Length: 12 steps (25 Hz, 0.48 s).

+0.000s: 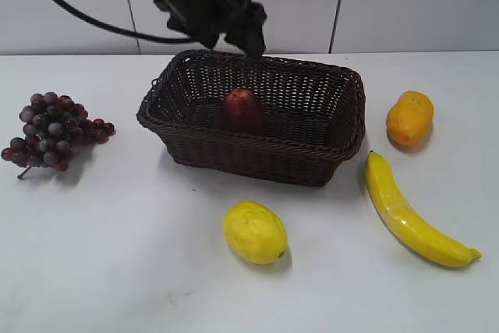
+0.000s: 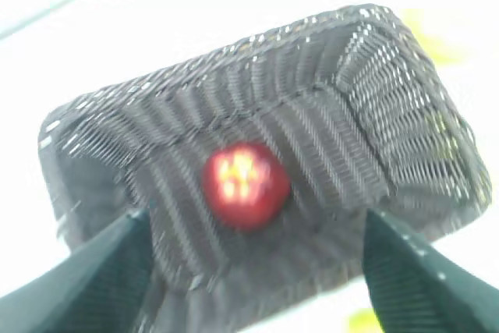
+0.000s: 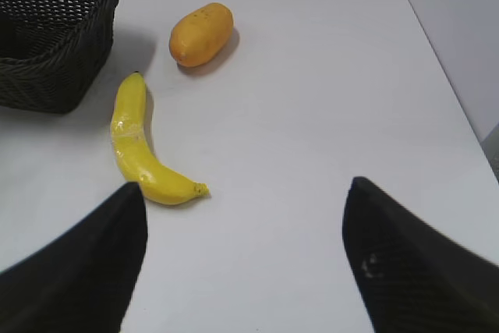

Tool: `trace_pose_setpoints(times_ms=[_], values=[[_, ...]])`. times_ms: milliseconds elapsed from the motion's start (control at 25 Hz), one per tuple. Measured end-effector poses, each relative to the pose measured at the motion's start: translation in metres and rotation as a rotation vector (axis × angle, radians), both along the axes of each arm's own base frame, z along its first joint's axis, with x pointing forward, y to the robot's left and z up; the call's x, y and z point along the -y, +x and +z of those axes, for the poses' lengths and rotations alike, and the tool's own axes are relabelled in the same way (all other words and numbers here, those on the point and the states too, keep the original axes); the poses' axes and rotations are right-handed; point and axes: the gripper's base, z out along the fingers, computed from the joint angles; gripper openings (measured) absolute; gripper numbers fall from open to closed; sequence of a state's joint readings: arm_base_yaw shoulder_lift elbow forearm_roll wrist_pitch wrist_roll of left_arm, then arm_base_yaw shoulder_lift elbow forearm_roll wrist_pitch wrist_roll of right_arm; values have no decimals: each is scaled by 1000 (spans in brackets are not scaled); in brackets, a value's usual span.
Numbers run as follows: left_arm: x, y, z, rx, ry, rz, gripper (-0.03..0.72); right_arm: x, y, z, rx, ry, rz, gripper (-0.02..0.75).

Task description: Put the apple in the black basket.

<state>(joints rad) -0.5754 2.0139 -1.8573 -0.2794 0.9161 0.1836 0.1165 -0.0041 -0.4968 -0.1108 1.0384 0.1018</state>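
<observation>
Apple: the apple (image 1: 242, 108) (image 2: 245, 185) lies on the floor of the black basket (image 1: 312, 163) (image 2: 405, 115) (image 3: 70, 52), left of its middle, free of any grip.
Left gripper: the left gripper (image 2: 249, 271) hangs above the basket's rear rim, jaws apart, nothing between them.
Right gripper: the right gripper (image 3: 243, 259) hovers over bare counter (image 3: 327, 99), jaws apart and empty.
Around the basket: grapes (image 1: 51, 130) to the left, lemon (image 1: 255, 232) in front, banana (image 1: 409, 214) (image 3: 140, 146) and orange fruit (image 1: 409, 118) (image 3: 201, 33) to the right.
</observation>
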Motion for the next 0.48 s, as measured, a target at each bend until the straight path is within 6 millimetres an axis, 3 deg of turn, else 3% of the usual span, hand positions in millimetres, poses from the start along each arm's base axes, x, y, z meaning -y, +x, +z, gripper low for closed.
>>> trace_pose_setpoints(times_ms=[200, 480], values=[[-24, -34, 61, 36, 35, -35, 630, 0, 0, 0, 0, 0, 0, 588], [-63, -65, 109, 72, 108, 21, 594, 0, 0, 0, 0, 0, 0, 588]])
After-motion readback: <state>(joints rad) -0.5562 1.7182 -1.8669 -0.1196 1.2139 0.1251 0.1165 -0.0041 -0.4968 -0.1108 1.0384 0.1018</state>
